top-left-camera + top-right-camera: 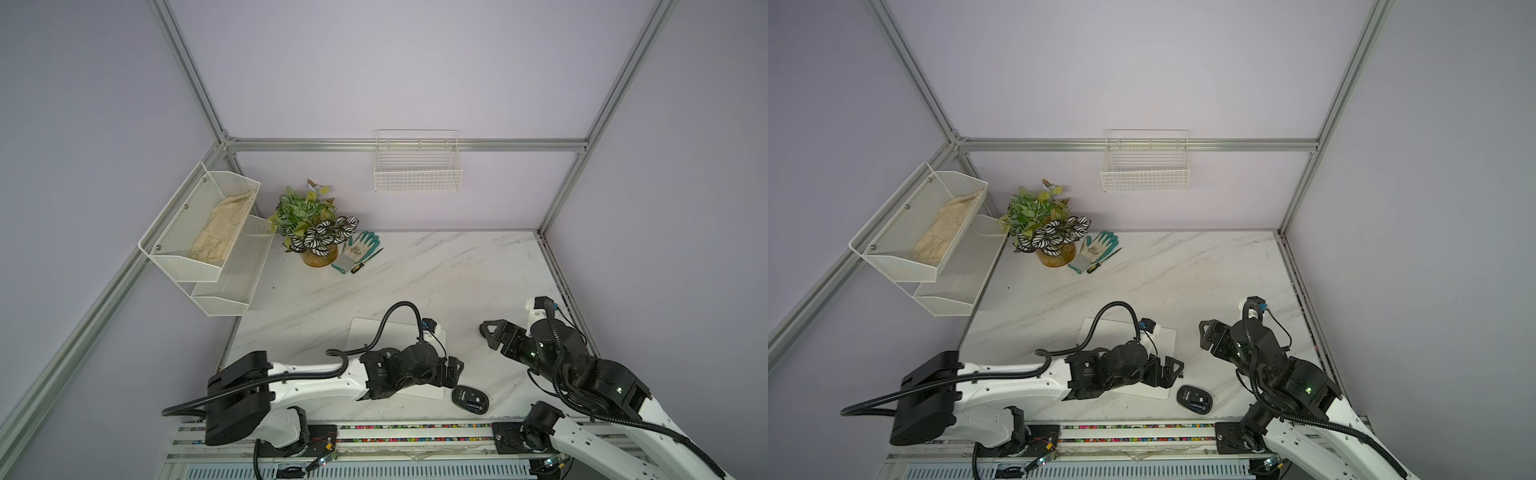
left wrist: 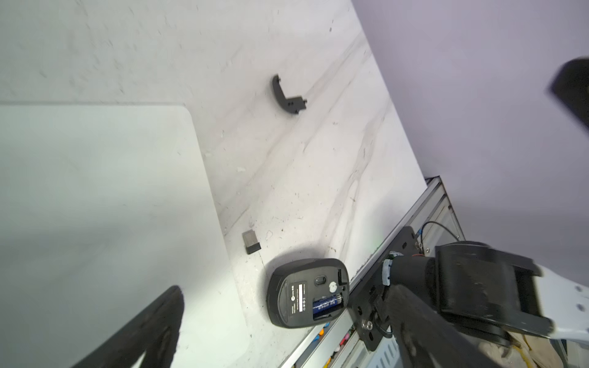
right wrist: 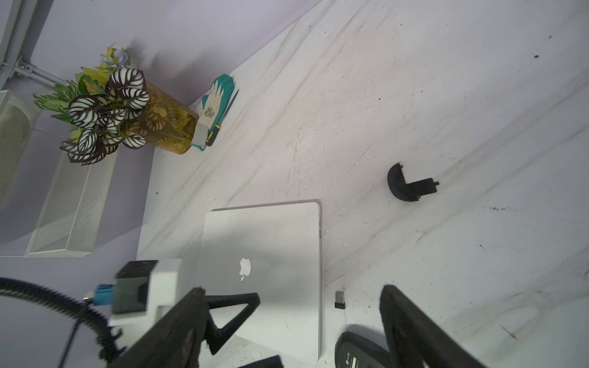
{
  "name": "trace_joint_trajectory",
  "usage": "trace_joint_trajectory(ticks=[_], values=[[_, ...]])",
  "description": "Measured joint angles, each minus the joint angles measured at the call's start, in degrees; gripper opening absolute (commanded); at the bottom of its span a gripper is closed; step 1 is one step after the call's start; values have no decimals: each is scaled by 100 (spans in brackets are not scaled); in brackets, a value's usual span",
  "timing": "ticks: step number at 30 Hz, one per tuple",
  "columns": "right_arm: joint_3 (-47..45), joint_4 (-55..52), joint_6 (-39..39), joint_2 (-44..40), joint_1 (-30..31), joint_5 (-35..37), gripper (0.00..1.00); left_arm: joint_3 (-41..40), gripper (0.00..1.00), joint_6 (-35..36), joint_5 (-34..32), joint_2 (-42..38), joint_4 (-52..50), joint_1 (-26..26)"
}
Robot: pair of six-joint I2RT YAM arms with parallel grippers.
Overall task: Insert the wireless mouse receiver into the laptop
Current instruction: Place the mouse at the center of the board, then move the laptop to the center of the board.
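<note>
— Left wrist view: where is the wireless mouse receiver (image 2: 251, 242) seen?

— It is seen lying flat on the marble table (image 2: 302, 178), just beside the edge of the laptop (image 2: 95, 207) with a thin gap between them. It is also near the upturned mouse (image 2: 307, 293), whose battery bay is uncovered. The cover piece (image 2: 287, 95) is found well apart from all three.

— And relative to the left gripper (image 1: 452, 371)?

— The receiver is framed between the two fingers (image 2: 149, 325) in that view, yet is touched by neither. The jaws are spread wide and nothing is gripped. In both top views the gripper is seen over the laptop's edge on the mouse's side. The receiver cannot be made out there.

— How is the right gripper (image 1: 491, 332) placed?

— It is held above the table, apart from the laptop and well apart from the mouse. Its jaws are parted too, and nothing is held between them. In the right wrist view the receiver is shown on the bare table, between the laptop and the mouse.
</note>
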Motion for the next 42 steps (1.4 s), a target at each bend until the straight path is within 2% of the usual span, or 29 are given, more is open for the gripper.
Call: trace_joint_trajectory(ticks=[5, 10, 17, 20, 25, 32, 42], values=[[37, 107, -472, 986, -4, -557, 85, -249, 100, -214, -356, -1366, -1217, 72], [-85, 501, -852, 2319, -4, -1228, 86, -1001, 100, -1075, -348, -2413, -2586, 133], [-264, 1368, -1067, 3320, -4, -1832, 91, -2026, 100, -2444, -195, -3532, -3567, 133], [-267, 1744, -1158, 3744, -4, -2000, 93, -2164, 100, -2889, -205, -3497, -3703, 138], [-267, 2144, -1285, 4325, -4, -2135, 94, -2168, 100, -3285, -269, -2968, -3646, 208], [-264, 2411, -1449, 4819, -7, -2109, 95, -2286, 100, -3355, -153, -2302, -2839, 704], [-328, 2846, -1421, 5300, -22, -2135, 93, -2439, 100, -3394, -199, -1996, -1709, 1172]])
